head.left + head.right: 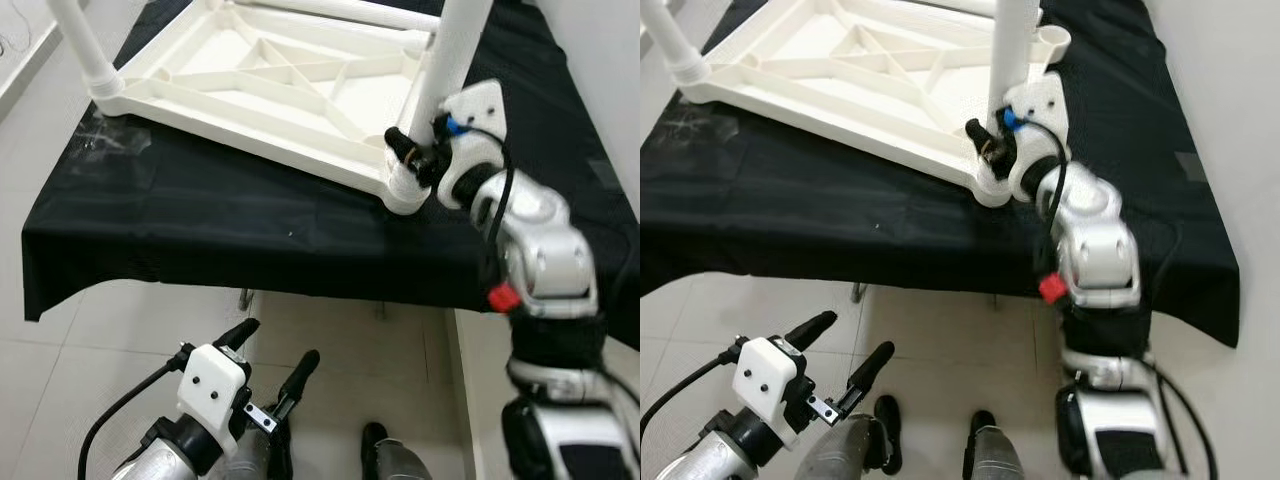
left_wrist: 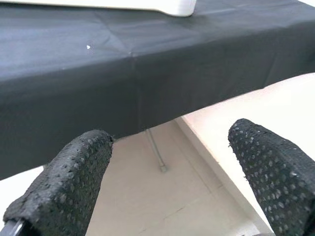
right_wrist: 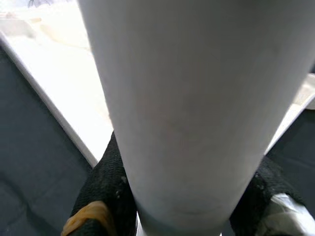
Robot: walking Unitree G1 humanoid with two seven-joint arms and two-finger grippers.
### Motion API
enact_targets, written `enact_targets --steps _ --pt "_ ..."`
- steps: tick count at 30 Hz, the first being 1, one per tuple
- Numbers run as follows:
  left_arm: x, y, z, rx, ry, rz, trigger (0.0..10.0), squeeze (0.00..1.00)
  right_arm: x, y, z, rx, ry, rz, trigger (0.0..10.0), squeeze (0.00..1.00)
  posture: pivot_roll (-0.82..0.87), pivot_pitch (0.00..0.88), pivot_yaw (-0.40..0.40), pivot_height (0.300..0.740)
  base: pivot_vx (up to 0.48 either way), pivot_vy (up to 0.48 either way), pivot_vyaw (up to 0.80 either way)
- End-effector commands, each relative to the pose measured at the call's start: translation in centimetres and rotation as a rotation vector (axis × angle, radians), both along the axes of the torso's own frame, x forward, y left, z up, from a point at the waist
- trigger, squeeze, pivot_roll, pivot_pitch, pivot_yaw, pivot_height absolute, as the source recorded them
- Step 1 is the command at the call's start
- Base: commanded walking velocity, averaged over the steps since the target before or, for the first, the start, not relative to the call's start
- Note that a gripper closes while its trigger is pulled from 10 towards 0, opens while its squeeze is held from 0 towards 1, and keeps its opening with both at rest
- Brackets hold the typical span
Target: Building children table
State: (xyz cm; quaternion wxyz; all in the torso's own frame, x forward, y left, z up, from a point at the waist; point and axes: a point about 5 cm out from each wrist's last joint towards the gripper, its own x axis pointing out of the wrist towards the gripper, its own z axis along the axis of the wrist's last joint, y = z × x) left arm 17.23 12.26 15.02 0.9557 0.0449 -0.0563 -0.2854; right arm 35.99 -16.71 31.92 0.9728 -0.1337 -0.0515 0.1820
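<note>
at the upper centre of the left eye view, the white plastic tabletop (image 1: 270,85) lay upside down on the black cloth (image 1: 220,220) covering the table, its ribbed underside facing up so that the corner sockets stood open for legs. near the right of that frame, the right claw (image 1: 418,152) was pinching the lower end of a smooth white tubular leg (image 1: 452,55), which stood nearly upright in the near right corner socket (image 1: 405,190); the low grip looked meant to steady the leg and press it home in the socket. in the right wrist view the leg (image 3: 187,108) loomed as a broad matte cylinder with the dark pebbled fingers (image 3: 106,182) hugging it on either side, a yellowish band showing on one of them. another leg (image 1: 85,45) rose from the near left corner of the tabletop.

at the lower left of the left eye view, the left claw (image 1: 275,362) hung idle over the pale tiled floor (image 1: 90,350), its fingers spread and holding nothing. its studded rubbery pads (image 2: 69,172) framed the draped edge of the cloth in the left wrist view.
</note>
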Motion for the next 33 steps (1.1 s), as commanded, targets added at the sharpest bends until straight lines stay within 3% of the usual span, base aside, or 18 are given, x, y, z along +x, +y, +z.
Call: enact_targets --steps 1,7,20,27,30,33 --pt "-0.3 -0.2 -0.7 -0.003 0.031 -0.007 10.0 0.00 0.8 -0.7 -2.1 0.019 0.144 -0.009 10.0 0.00 0.01 0.370 -0.021 0.740 0.000 0.000 0.00" --pt "-0.4 -0.3 -0.8 -0.007 0.033 -0.007 10.0 0.00 0.9 0.2 -2.9 0.040 0.211 0.032 10.0 0.00 0.02 0.359 -0.027 0.740 0.000 0.000 0.00" --pt "-0.4 -0.3 -0.7 -0.010 0.030 -0.005 10.0 0.00 0.8 0.0 -3.7 0.152 0.185 -0.032 10.0 0.00 0.02 0.371 -0.022 0.740 0.000 0.000 0.00" --pt "-0.4 -0.2 -0.7 -0.007 0.029 -0.005 10.0 0.00 -0.4 0.6 -4.6 0.212 0.110 -0.053 10.0 0.00 0.03 0.373 -0.009 0.740 0.000 0.000 0.00" --pt "-0.4 0.0 -0.7 -0.005 0.030 -0.006 10.0 0.00 -1.6 0.3 -6.3 0.226 0.114 -0.092 10.0 0.00 0.02 0.374 -0.002 0.740 0.000 0.000 0.00" --pt "-0.4 0.0 -0.8 -0.005 0.031 -0.007 10.0 0.00 -1.9 0.3 -6.7 0.226 0.119 -0.093 10.0 0.00 0.02 0.374 -0.002 0.740 0.000 0.000 0.00"
